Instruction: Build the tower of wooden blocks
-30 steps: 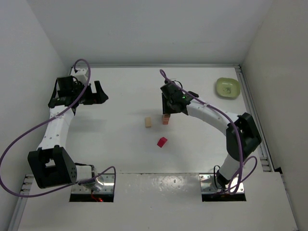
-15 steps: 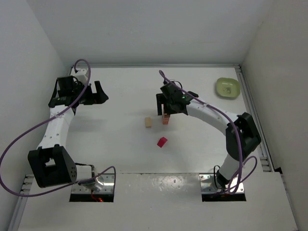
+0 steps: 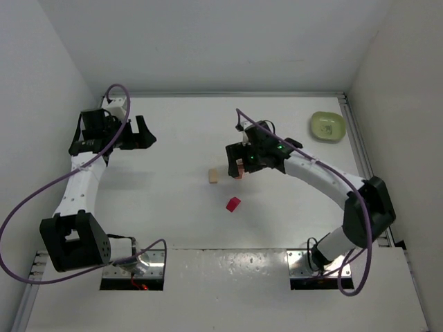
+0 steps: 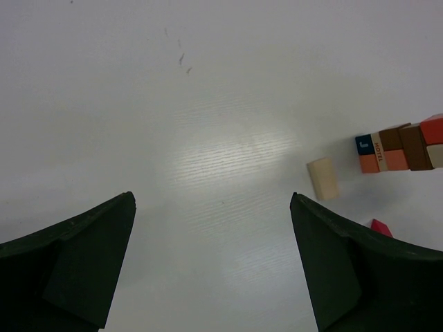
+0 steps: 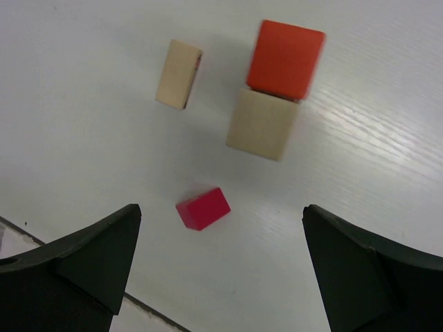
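Right wrist view: right gripper (image 5: 220,225) spread wide, holding nothing; tower (image 5: 282,63) just ahead, between the fingers. Left gripper (image 4: 211,199) open too, empty. Risk: a finger clipping that narrow column topples it.

Bright, even light throws glare on the table (image 4: 228,149); the orange block (image 5: 285,59) looks slightly blurred.
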Tool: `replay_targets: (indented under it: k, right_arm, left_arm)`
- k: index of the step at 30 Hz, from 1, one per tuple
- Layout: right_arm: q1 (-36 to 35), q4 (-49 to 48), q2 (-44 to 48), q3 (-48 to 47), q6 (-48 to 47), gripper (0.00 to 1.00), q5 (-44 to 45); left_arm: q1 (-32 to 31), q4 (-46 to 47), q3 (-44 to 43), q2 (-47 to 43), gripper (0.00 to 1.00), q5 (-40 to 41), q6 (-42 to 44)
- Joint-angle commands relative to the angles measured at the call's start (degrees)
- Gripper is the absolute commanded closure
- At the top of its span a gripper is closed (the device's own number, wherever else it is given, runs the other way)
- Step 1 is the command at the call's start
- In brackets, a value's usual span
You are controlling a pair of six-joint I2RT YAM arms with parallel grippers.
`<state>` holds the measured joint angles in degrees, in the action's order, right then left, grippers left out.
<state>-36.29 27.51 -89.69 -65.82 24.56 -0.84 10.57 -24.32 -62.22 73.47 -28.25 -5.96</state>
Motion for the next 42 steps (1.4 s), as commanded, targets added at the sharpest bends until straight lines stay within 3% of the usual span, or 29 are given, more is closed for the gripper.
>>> replay_targets:
  k: [1,5,6,7,10,15,18,27,42]
  right_arm:
    - [3.42,1.74,6.10,2.10,-1.79,0.00,-3.03]
    - [7.98,4.57,14.27,6.48,-4.43,0.00,-4.87]
    - [11.21,4.92,15.50,8.32,-5.21,0.00,-5.31]
    - [12.29,5.10,17.60,9.91,-5.57,0.00,-7.40]
    - [17.39,6.59,21.66,12.46,-8.82,0.00,-10.57]
    - [26.44,8.61,22.81,12.30,-10.05,0.00,-18.65]
    - [30.58,11.24,21.32,10.03,-9.35,0.00,-24.89]
    - [36.03,15.12,23.15,7.90,-9.62,0.00,-24.56]
    - [41.13,14.42,20.61,5.00,-9.00,0.00,-26.84]
  left_arm:
    - [-0.46,2.17,-1.24,-1.50,0.01,-6.01,2.87]
    - [-5.63,-4.48,-6.15,5.17,0.01,-15.42,15.75]
    - [-7.21,-7.73,-7.64,7.37,0.01,-15.95,25.37]
    - [-8.79,-14.38,-9.14,9.56,0.01,-16.48,30.69]
    - [-14.86,-20.40,-11.88,15.20,0.01,-14.48,46.96]
    - [-22.33,-19.89,-9.33,19.33,0.01,-13.32,68.84]
    - [-24.53,-19.89,-11.52,25.83,0.01,-12.79,75.10]
    - [-31.91,-9.88,-11.44,35.50,0.01,-9.29,71.61]
    - [-36.32,-9.79,-16.01,41.84,0.01,-2.69,67.05]
